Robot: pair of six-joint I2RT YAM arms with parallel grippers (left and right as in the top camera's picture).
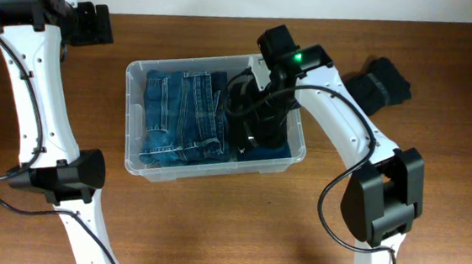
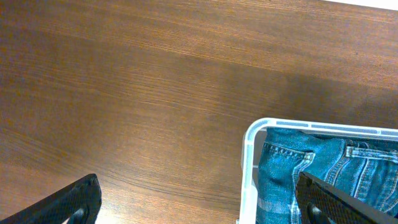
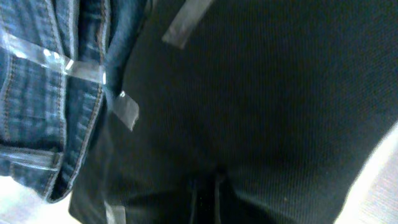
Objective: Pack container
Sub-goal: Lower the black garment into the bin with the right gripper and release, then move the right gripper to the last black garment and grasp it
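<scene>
Jeans (image 1: pixel 182 115) are lying folded in the clear plastic container (image 1: pixel 132 124), which is sitting on the wooden table (image 1: pixel 212 223). Beside them in the container, the right gripper (image 1: pixel 255 125) is pressing, jaws together, into a black garment (image 3: pixel 249 93); whether it is pinching fabric cannot be told. The left gripper (image 2: pixel 199 208) is hovering outside the container's far-left corner, jaws wide apart, holding nothing. Another dark cloth (image 1: pixel 388 81) is lying beyond the container's far-right corner.

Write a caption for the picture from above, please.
Right end effector dips into the clear container, onto a dark garment beside folded blue jeans.
</scene>
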